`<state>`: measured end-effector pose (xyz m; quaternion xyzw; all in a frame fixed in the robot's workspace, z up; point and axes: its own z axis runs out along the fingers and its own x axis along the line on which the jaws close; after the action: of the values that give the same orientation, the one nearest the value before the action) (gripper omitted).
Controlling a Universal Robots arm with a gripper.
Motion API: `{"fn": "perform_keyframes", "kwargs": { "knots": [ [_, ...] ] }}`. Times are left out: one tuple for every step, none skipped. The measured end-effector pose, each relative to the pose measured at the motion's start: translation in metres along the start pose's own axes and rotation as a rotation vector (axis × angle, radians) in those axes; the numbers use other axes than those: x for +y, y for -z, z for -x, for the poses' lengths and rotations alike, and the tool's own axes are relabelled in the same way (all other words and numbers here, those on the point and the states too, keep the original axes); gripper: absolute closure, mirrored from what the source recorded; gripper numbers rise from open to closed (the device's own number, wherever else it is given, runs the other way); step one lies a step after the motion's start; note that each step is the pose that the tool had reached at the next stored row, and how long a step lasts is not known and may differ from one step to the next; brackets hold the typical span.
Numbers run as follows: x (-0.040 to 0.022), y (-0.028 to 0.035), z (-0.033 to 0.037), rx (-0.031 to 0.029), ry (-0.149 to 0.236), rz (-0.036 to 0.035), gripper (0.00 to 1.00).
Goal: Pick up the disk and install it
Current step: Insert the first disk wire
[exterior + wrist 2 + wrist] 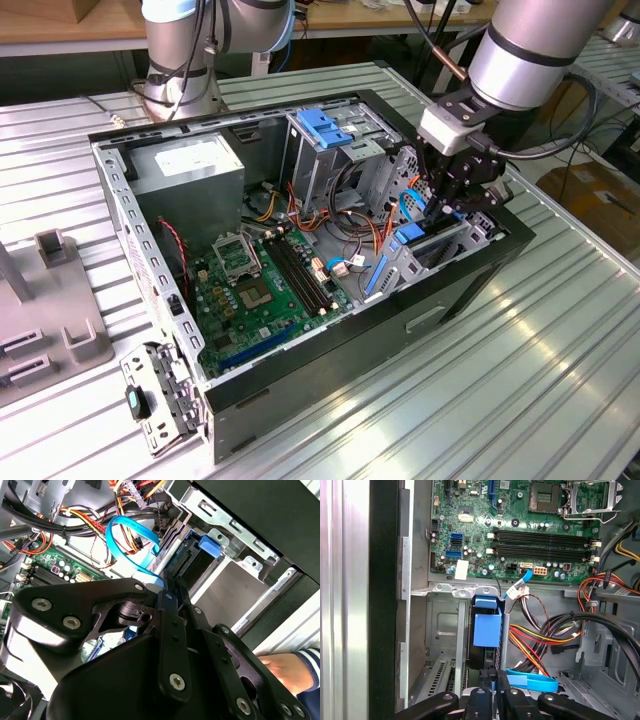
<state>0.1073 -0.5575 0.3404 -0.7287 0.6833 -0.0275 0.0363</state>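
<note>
Blue-railed, the disk [486, 627] stands edge-on inside the metal drive bay [442, 625]; our fingers [501, 680] look clamped on its end. We judge it rigid, weighty, shock-sensitive, best held by the rails.

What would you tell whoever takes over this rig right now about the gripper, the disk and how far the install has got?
Gripper: shut on the disk, above the drive bay at the exterior view's right of the open case.
Disk: picked up, standing on edge in the bay slot.
Done: pick-up; disk brought into the bay.
Left: cannot tell whether it is fully seated; not yet released.
Note: a person's hand is beside the case.
</note>
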Motion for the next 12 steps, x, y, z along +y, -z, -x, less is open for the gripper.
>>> {"fn": "perform_keyframes", "kwargs": {
  "knots": [
    [0.0, -0.0002, 0.0, -0.0003, 0.0, 0.0, 0.84],
    [0.0, -0.0002, 0.0, -0.0002, 0.0, 0.0, 0.84],
    [0.0, -0.0002, 0.0, -0.0002, 0.0, 0.0, 0.84],
    [0.0, -0.0002, 0.0, -0.0002, 0.0, 0.0, 0.84],
    [0.0, -0.0002, 0.0, -0.0002, 0.0, 0.0, 0.84],
    [0.0, -0.0002, 0.0, -0.0002, 0.0, -0.0001, 0.84],
    [0.0, -0.0003, 0.0, -0.0003, 0.0, 0.0, 0.84],
    [0.0, -0.0003, 0.0, -0.0003, 0.0, 0.0, 0.84],
    [0.0, -0.0003, 0.0, -0.0002, 0.0, 0.0, 0.84],
    [0.0, -0.0006, 0.0001, -0.0009, 0.0, -0.0002, 0.84],
    [0.0, -0.0006, 0.0, -0.0009, 0.0, -0.0001, 0.83],
    [0.0, -0.0006, 0.0001, -0.0008, 0.0, -0.0001, 0.76]
  ]
}}
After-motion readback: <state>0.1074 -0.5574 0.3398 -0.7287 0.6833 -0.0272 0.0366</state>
